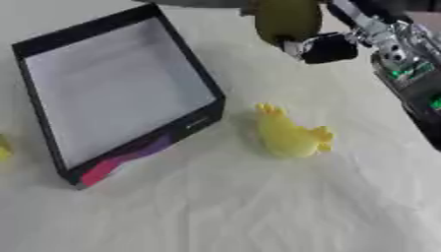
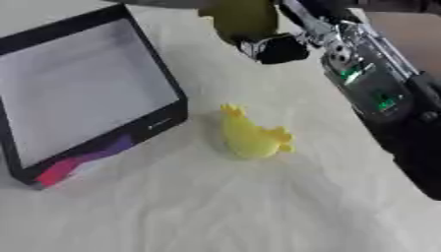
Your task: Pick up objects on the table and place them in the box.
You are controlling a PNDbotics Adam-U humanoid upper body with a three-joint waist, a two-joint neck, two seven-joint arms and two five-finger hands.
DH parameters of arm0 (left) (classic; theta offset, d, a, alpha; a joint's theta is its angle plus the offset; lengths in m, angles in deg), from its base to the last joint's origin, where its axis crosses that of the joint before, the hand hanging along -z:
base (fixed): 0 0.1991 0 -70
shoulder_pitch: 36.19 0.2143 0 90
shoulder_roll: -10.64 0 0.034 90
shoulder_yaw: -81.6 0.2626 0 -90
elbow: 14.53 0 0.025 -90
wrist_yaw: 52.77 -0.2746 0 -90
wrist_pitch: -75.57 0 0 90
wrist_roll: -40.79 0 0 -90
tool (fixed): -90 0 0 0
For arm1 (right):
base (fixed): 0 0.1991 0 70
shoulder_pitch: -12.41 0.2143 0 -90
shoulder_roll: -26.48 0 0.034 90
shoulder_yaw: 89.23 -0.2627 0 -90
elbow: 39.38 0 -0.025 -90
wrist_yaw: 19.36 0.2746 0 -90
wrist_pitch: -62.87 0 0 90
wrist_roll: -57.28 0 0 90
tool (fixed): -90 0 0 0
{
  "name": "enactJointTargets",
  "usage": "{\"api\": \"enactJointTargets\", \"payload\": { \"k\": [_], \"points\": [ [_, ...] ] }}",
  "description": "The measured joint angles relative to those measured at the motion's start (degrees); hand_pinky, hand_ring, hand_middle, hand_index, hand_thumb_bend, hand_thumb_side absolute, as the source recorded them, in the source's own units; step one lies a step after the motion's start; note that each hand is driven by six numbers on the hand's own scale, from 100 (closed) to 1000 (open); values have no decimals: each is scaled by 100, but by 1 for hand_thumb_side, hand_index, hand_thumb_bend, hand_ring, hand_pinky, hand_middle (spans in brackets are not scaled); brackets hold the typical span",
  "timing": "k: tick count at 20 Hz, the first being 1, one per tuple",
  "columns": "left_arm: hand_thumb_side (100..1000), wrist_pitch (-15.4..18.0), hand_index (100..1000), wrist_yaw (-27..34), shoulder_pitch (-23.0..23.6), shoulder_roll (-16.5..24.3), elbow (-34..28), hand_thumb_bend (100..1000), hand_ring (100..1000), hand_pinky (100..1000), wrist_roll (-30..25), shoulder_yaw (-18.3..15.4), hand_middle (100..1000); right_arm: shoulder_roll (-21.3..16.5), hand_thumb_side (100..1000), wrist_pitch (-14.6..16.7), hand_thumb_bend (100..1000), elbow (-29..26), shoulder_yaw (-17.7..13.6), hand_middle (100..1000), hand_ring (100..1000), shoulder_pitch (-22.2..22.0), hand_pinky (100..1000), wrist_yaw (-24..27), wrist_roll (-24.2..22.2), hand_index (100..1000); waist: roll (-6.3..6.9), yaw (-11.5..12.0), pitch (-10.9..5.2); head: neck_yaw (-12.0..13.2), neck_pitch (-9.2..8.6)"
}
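The right hand (image 1: 323, 47) came in from the upper right, its black fingers curled about an olive-green object (image 1: 289, 18) held up near the top edge; the object was rounded and dull in colour, and what it was could not be told; the silver and black forearm (image 2: 370, 83) ran down the right side, with small green lights showing on it. The left hand showed in neither view.

A black-rimmed box (image 1: 203, 78) with a pale grey inside lay on the left part of the desk (image 1: 258, 211), tilted askew in the picture; its near wall carried a patch of pink and purple at the lower corner; nothing could be seen lying inside it. A yellow toy chick (image 1: 289, 134) lay on the white cloth of the desk just to the right of the box's near right corner, apart from it, with small yellow points at its top and at its right side; it lay below the held object and was not touched by the hand. A scrap of something yellow (image 1: 4, 147) showed at the left edge of the left eye view, outside the box.
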Motion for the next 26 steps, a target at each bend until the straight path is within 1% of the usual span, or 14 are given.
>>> {"api": "enactJointTargets", "payload": {
  "k": [2, 5, 8, 9, 10, 11, 12, 15, 18, 23, 24, 25, 26],
  "points": [
    [704, 71, 794, 38, -4, 112, -79, 100, 733, 832, 64, -35, 749, -51, 365, -14, 316, -144, -1, 566, 768, 76, 859, 15, 9, 679, 0, 40, -27, -38, 43],
    [696, 187, 796, 126, -13, 296, -152, 100, 734, 832, 105, -46, 751, -130, 364, -38, 317, -252, 13, 565, 767, 224, 859, 32, -11, 678, 9, 108, -123, -125, 98],
    [677, 277, 800, 223, -36, 433, -162, 100, 738, 834, 77, -42, 755, -167, 371, -45, 327, -265, 56, 564, 762, 356, 857, 34, -60, 676, 56, 211, -171, -229, 163],
    [678, 302, 801, 260, -81, 465, -164, 100, 738, 834, 54, -36, 755, -188, 367, -37, 327, -265, 86, 563, 762, 390, 857, 34, -84, 676, 82, 312, -211, -297, 200],
    [675, 323, 801, 304, -111, 503, -167, 100, 738, 835, 27, -29, 755, -214, 408, -27, 344, -264, 118, 564, 762, 435, 857, 34, -109, 675, 115, 452, -267, -379, 237],
    [674, 335, 801, 347, -114, 553, -175, 100, 738, 835, 2, -22, 756, -222, 361, -14, 327, -263, 145, 563, 762, 491, 857, 33, -134, 675, 138, 572, -318, -462, 261],
    [672, 342, 801, 391, -114, 599, -184, 100, 738, 835, -22, -19, 755, -225, 353, -1, 326, -262, 167, 564, 762, 543, 857, 33, -152, 676, 141, 646, -346, -538, 292],
    [652, 352, 803, 487, -106, 670, -191, 100, 739, 835, -65, -7, 756, -230, 335, 21, 313, -191, 240, 563, 763, 662, 856, 29, -184, 675, 141, 884, -355, -768, 347],
    [634, 396, 804, 511, -103, 771, -191, 100, 739, 835, -98, -8, 756, -109, 318, 18, 302, 29, 343, 563, 765, 846, 857, -19, -198, 676, 141, 1077, -378, -998, 398],
    [631, 482, 804, 627, -169, 925, -192, 100, 739, 835, -161, 0, 756, 252, 311, 69, 292, 502, 529, 564, 769, 1044, 857, -188, -154, 676, 141, 1356, -395, -1412, 443],
    [633, 490, 804, 657, -178, 949, -192, 100, 739, 835, -169, 1, 756, 322, 268, 85, 351, 577, 560, 563, 770, 1047, 858, -228, -139, 677, 141, 1388, -397, -1477, 444],
    [635, 494, 804, 690, -186, 965, -192, 100, 739, 835, -180, 3, 756, 392, 311, 96, 286, 646, 589, 564, 770, 1047, 858, -263, -127, 677, 141, 1406, -398, -1526, 444],
    [637, 493, 803, 719, -199, 982, -192, 100, 739, 835, -190, 10, 756, 452, 315, 107, 280, 712, 614, 565, 772, 1047, 858, -290, -114, 677, 141, 1417, -399, -1564, 444]
  ]
}}
